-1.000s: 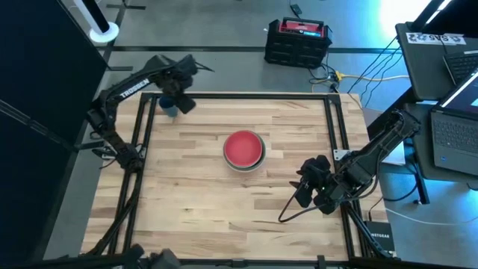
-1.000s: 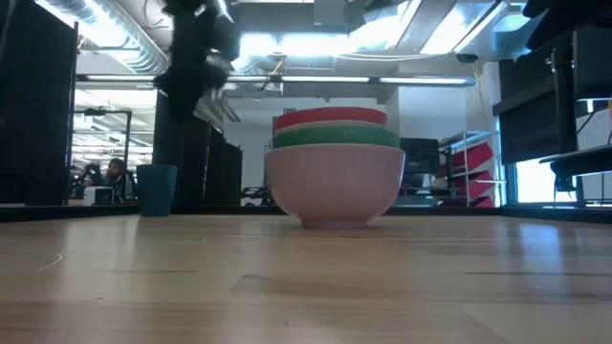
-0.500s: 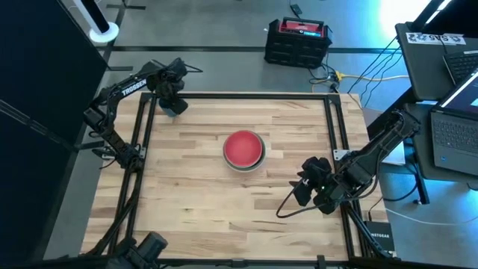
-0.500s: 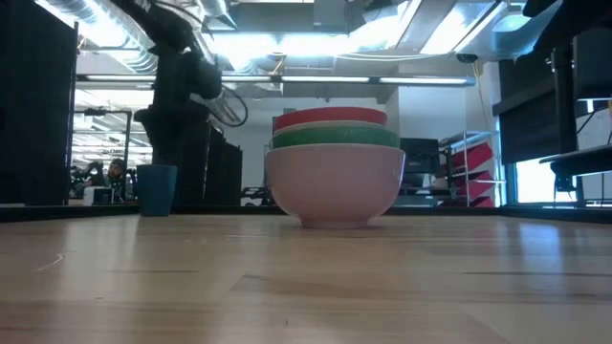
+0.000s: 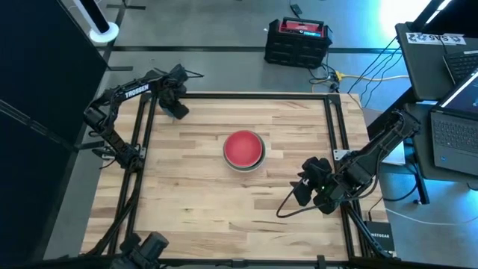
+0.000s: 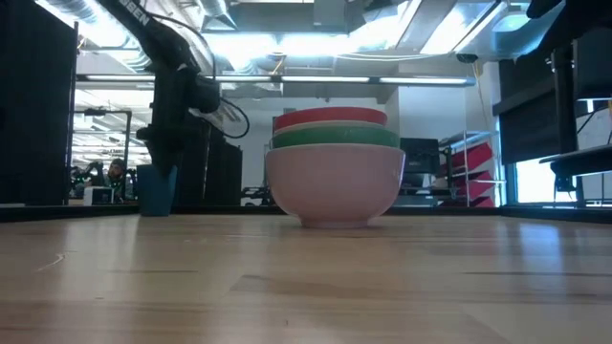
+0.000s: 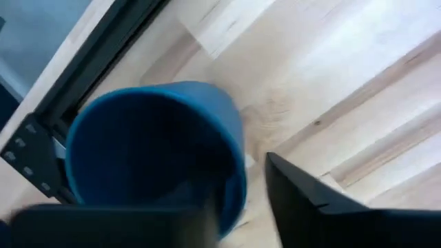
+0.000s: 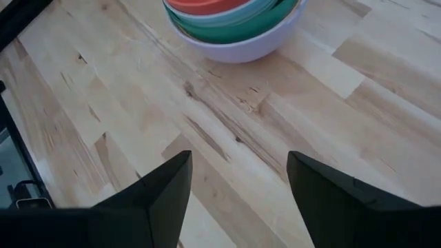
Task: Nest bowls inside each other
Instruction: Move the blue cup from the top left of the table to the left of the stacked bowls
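High view: the wooden counter (image 5: 194,202) carries a stack of bowls (image 5: 243,149) at its middle, red on top; the low view shows red in a pale bowl in green in a pink bowl (image 6: 335,183), already nested. They look like light, stiff, smooth plastic, likely slippery, so a pinch over the rim seems the safest hold. At the far left corner stands a smaller blue cup (image 7: 155,148), also light and rigid by its look. The left hand (image 5: 176,104) straddles its wall, one finger inside and one outside, closing in; whether it grips yet I cannot tell. The right hand (image 8: 238,182) waits near the counter's right edge, fingers spread, holding nothing.
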Action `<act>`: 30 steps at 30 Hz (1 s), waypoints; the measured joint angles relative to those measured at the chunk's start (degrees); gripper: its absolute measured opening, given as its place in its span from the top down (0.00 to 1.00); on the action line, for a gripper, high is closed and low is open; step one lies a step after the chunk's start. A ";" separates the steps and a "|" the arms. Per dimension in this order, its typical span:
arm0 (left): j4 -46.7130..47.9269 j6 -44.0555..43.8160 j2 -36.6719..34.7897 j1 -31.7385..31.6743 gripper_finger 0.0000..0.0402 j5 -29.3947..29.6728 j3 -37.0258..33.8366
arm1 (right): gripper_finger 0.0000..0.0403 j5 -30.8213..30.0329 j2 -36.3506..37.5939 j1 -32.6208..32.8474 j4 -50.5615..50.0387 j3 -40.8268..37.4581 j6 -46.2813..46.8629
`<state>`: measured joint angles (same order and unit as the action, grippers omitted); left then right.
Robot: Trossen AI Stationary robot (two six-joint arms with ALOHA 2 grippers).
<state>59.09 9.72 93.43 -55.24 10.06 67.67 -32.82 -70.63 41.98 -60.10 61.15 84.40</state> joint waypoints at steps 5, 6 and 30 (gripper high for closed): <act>1.30 2.54 -1.16 6.28 0.97 0.11 1.18 | 0.45 0.97 0.00 0.00 -0.65 0.01 -0.46; 2.11 2.52 -1.57 8.58 0.98 0.08 1.78 | 0.45 1.11 0.01 0.00 -0.86 0.01 -0.61; 6.81 -5.94 3.45 51.88 1.00 -3.50 9.50 | 0.45 2.91 0.04 0.00 -3.76 -0.01 -6.71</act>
<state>65.90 3.79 96.87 -3.36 6.57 77.17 -29.91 -70.59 41.98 -63.85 61.14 77.69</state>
